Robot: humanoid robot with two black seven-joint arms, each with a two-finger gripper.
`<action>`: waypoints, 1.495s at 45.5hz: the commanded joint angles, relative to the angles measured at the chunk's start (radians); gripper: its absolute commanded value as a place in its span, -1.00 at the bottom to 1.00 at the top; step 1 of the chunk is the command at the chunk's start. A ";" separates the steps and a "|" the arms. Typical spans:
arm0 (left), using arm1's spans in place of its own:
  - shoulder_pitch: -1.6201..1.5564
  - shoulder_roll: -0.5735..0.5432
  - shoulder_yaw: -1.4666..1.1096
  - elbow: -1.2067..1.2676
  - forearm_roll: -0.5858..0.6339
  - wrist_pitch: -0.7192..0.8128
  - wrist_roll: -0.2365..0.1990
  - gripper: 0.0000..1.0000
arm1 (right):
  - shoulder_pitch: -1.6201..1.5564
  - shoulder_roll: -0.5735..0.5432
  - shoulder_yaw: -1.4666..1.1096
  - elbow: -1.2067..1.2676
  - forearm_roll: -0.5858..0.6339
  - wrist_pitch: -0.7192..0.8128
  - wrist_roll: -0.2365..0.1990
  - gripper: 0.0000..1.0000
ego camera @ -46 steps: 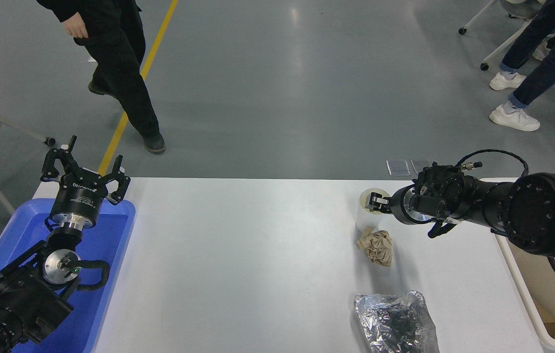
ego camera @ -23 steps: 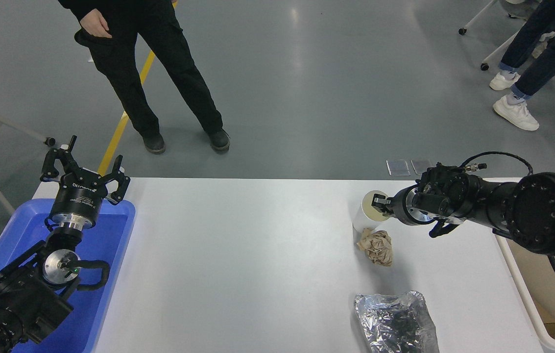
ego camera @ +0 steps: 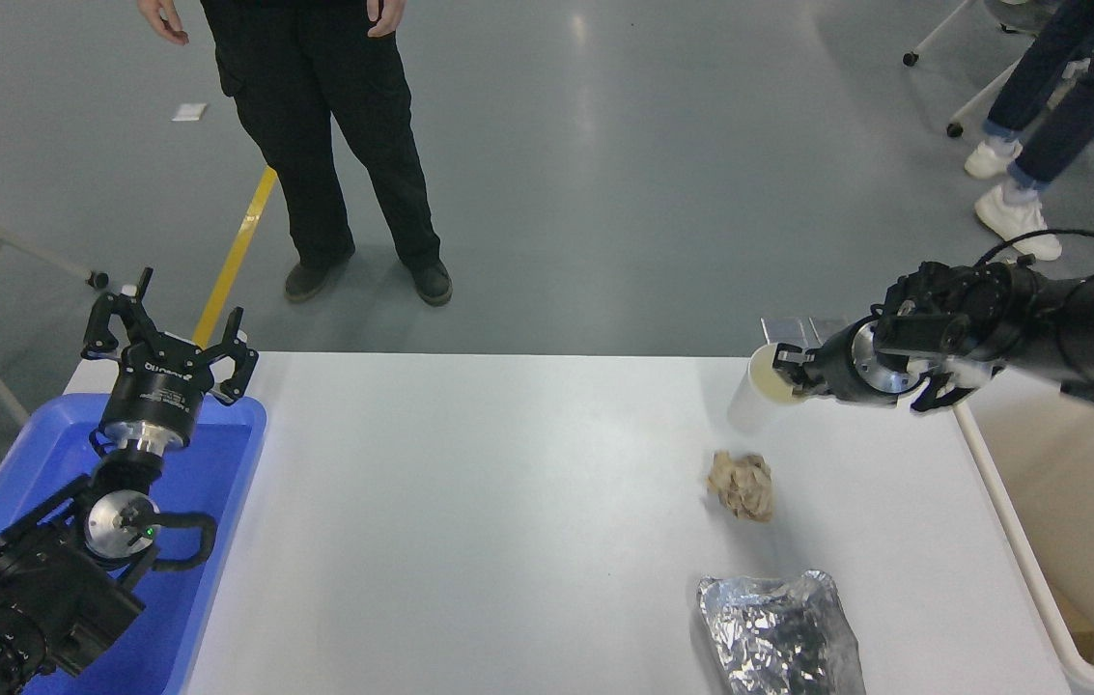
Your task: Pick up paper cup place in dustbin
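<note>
The white paper cup (ego camera: 756,394) hangs tilted above the table's far right part, its cream inside facing right. My right gripper (ego camera: 788,371) is shut on the cup's rim, one finger inside it, and holds it off the table. The cream-white dustbin (ego camera: 1039,579) stands at the table's right edge, to the right of the cup, with its beige inside showing. My left gripper (ego camera: 165,333) is open and parked at the lower left above the blue tray.
A crumpled brown paper ball (ego camera: 742,486) lies on the white table (ego camera: 469,502) below the cup. A silver foil tray (ego camera: 778,632) lies at the front right. A blue tray (ego camera: 209,483) stands at the left. A person (ego camera: 334,145) stands beyond the far edge.
My right gripper has lifted the cup off the table and moved it up and to the right, toward the dustbin. The person at the far side has stepped right.
</note>
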 commanded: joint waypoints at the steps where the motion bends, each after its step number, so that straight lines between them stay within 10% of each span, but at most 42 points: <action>1: 0.000 0.000 0.000 0.000 0.000 0.001 0.000 0.96 | 0.368 -0.055 -0.048 0.159 -0.021 0.378 0.005 -1.00; 37: 0.000 0.000 -0.001 0.001 0.000 0.001 -0.001 0.96 | 0.678 -0.104 -0.164 0.186 -0.037 0.378 -0.001 -1.00; 62: 0.000 0.000 -0.003 0.001 0.000 0.002 -0.003 0.96 | 0.278 -0.633 -0.274 0.041 -0.297 0.373 -0.003 -1.00; 68: 0.000 -0.002 -0.003 0.001 -0.002 0.002 -0.003 0.96 | -0.013 -0.670 -0.151 -0.068 -0.293 0.122 -0.003 -1.00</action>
